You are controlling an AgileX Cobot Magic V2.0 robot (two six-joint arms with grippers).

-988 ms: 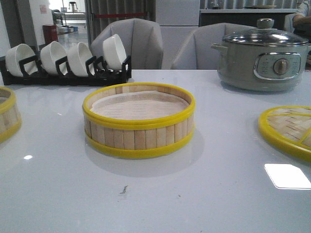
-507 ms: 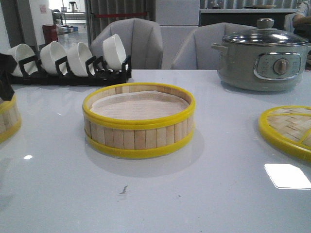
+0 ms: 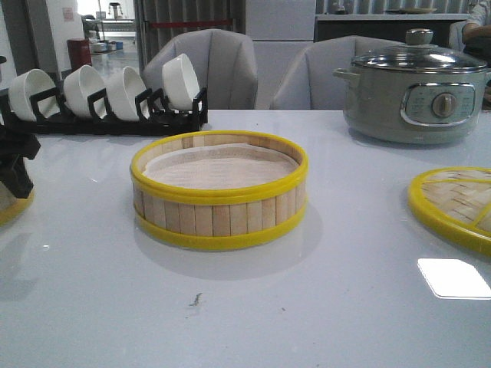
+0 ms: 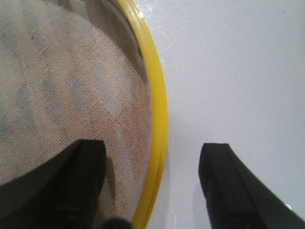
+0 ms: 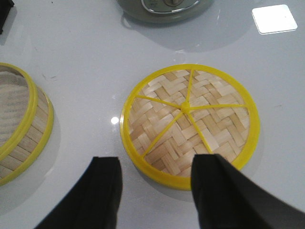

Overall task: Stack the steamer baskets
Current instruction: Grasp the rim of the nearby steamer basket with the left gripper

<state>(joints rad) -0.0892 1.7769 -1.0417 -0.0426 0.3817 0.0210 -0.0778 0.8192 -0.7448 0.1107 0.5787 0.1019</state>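
One steamer basket (image 3: 219, 192) stands in the middle of the table, its slatted wall and pale liner showing; its edge also shows in the right wrist view as the steamer basket (image 5: 19, 133). A second steamer basket (image 3: 14, 204) lies at the far left edge, mostly hidden behind my left gripper (image 3: 15, 165). In the left wrist view my left gripper (image 4: 152, 157) is open and straddles that steamer basket's yellow rim (image 4: 159, 119), one finger over the liner, the other over the table. My right gripper (image 5: 155, 174) is open, hanging above the table near the lid.
A flat woven-bamboo lid (image 3: 456, 203) with a yellow rim lies at the right; the lid (image 5: 190, 124) is in the middle of the right wrist view. A grey electric pot (image 3: 414, 88) stands at the back right. A black rack of white bowls (image 3: 107, 96) stands at the back left.
My left gripper has come into the front view at the far left and lowered over the left basket, covering most of it. The middle basket has not moved.
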